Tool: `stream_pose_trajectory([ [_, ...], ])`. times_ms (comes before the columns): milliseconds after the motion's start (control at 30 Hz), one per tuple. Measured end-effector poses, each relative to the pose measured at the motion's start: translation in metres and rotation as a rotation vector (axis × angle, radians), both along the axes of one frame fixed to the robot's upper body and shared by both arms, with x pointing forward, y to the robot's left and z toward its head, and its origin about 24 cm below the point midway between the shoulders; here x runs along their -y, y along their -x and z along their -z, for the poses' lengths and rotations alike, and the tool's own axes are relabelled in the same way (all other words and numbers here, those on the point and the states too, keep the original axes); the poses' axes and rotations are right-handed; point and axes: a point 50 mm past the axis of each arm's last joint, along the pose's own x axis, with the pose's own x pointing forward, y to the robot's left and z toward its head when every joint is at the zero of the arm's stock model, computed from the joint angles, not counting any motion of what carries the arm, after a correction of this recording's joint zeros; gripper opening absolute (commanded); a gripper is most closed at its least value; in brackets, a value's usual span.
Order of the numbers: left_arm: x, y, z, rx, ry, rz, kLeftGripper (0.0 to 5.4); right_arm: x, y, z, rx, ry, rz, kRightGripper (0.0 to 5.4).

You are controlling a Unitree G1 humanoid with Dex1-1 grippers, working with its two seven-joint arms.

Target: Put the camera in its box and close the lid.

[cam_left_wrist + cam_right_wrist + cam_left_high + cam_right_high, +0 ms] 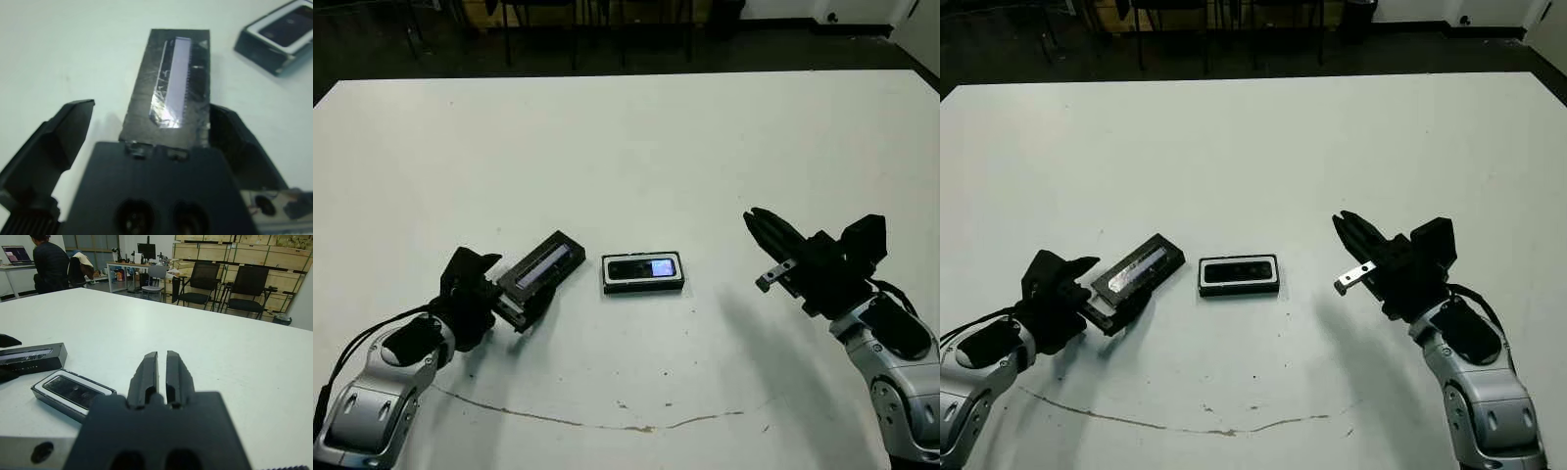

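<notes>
The camera (644, 267), flat and black with a small bluish-white screen, lies inside the white-lined box (643, 289) at the table's middle. Just left of it the lid (543, 266) rests at an angle, with a pale glossy stripe on top. My left gripper (509, 289) is open, and its fingers (63, 132) straddle the lid's near end, with a gap showing on one side. My right gripper (751, 215) hovers to the right of the box, shut on nothing and pointing past it toward the table's far side. The right wrist view shows the camera (73, 390) and the lid (29, 357) off to the left.
A thin brown line (607, 423) runs across the table near its front edge. Black chairs (244, 284) and stacked crates stand beyond the far edge. A person (49, 264) sits at a desk in the background.
</notes>
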Motion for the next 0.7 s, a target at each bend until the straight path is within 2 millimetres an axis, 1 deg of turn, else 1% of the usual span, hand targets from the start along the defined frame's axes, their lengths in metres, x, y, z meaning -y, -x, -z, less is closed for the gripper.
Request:
stream_pose_trajectory([
  [233, -0.007, -0.004, 0.005, 0.071, -0.054, -0.036, 5.39, 0.001, 0.0, 0.001, 0.0, 0.012, 0.005, 0.0],
  [333, -0.008, -0.004, 0.007, 0.076, -0.043, -0.028, 5.1, 0.001, 0.0, 0.0, 0.002, 0.015, 0.008, 0.0],
  [533, -0.008, -0.004, 0.012, 0.024, 0.081, 0.041, 3.94, 0.003, 0.0, 0.0, 0.002, 0.009, 0.009, 0.0],
  [700, -0.009, -0.007, 0.012, -0.009, 0.089, 0.096, 3.0, 0.005, 0.0, 0.0, 0.001, 0.008, 0.017, 0.0],
])
